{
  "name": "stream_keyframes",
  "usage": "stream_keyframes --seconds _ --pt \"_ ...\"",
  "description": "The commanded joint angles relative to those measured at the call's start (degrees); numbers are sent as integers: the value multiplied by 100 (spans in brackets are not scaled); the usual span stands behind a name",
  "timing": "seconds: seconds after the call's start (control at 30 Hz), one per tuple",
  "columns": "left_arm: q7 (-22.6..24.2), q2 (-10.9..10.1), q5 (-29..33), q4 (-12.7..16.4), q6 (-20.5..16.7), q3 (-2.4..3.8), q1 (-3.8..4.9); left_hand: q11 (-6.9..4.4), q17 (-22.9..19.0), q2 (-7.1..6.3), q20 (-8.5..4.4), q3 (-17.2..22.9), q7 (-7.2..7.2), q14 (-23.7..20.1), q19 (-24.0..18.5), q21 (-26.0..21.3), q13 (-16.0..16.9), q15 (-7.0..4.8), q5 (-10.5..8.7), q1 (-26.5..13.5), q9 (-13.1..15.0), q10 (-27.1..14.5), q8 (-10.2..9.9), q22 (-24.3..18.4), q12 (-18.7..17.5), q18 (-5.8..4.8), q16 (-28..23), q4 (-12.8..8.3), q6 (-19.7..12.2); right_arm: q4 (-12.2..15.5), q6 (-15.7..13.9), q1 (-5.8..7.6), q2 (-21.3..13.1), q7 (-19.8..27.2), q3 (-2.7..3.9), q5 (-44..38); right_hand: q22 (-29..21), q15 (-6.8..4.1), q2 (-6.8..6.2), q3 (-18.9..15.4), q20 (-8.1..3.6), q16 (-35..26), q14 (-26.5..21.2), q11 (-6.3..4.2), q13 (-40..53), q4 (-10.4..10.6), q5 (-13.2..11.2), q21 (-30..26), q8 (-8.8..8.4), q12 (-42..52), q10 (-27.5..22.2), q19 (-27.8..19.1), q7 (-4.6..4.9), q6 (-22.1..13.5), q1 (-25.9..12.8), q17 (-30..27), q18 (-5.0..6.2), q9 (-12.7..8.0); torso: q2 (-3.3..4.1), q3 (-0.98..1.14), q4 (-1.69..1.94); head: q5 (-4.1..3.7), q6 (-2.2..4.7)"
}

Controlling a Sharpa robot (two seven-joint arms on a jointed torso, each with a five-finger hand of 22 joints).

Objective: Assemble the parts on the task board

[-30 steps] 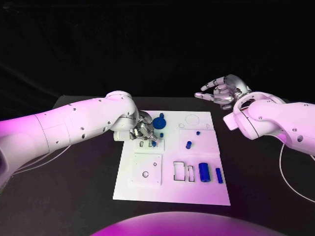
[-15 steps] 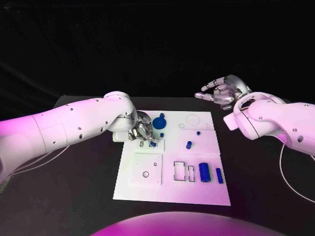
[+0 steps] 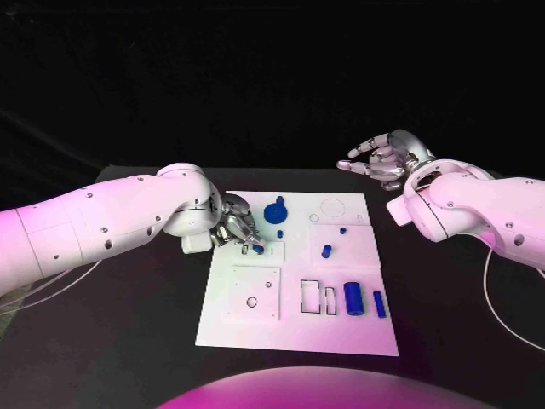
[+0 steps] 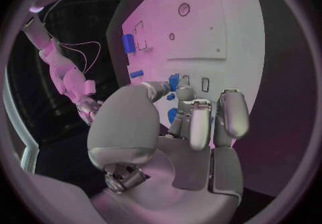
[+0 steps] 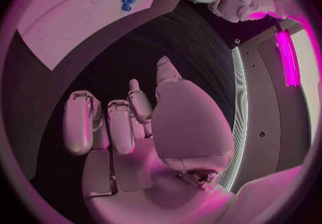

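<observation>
My left hand [image 4: 176, 127] over the board [image 4: 221, 14], fingertips [image 4: 176, 81] at a small blue part [image 4: 174, 80]; two blue parts [image 4: 127, 42] lie beyond

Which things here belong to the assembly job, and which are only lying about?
Job: task board; blue gear; two blue bars; small blue part at the left hand fingers.
Lying about: nothing loose that I can see; only the black table. Right hand holds nothing.
</observation>
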Motion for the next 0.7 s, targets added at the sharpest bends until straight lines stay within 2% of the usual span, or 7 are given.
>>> stream_keyframes --seconds 0.03,0.17,0.3,0.57,0.7 --pt "126 -101 -16 189 -621 6 -55 -7 888 -12 6 1059 -20 388 76 42 31 -47 29 -80 20 62 28 54 45 -99 47 -997 57 6 60 -5 -10 19 1 -14 745 -6 51 -29 2 -27 249 0 -10 -7 3 -18 29 -29 -18 -37 -4 -49 -18 35 91 -5 0 -8 6 3 -16" --pt "166 -202 -279 363 -969 8 -136 -31 958 -95 -20 1323 -42 424 179 105 108 -73 35 -205 52 173 65 196 95 -127 75 -1111 117 5 63 -8 -16 23 1 -12 745 -6 51 -29 2 -27 249 0 -10 -7 3 -18 29 -29 -18 -37 -4 -49 -18 35 91 -5 -5 -7 8 21 -27" --pt "190 -243 -493 460 -1186 8 -206 -44 998 -133 -30 1414 -54 442 218 128 135 -85 38 -252 64 218 79 252 112 -138 90 -1151 144 3 66 -12 -18 25 0 -11 745 -6 51 -29 2 -27 249 0 -10 -7 3 -18 29 -29 -18 -37 -4 -49 -18 35 91 -5 -1 -6 8 37 -33" --pt "261 -219 -1082 546 -1637 7 -401 -69 1075 -216 -53 1571 -78 474 295 173 173 -109 45 -326 80 302 97 358 134 -159 118 -1232 201 2 72 -19 -22 31 0 -9 745 -6 51 -29 2 -27 249 0 -10 -7 3 -18 29 -29 -18 -37 -4 -49 -18 35 91 -5 9 -11 -9 61 -39" --pt "269 -210 -1279 562 -1748 8 -446 -79 1101 -245 -62 1626 -87 485 313 183 185 -119 48 -347 82 332 100 380 138 -164 127 -1258 225 5 72 -21 -26 32 0 -9 745 -6 51 -29 2 -27 249 0 -10 -7 3 -18 29 -29 -18 -37 -4 -49 -18 35 91 -5 14 -11 -14 61 -35"
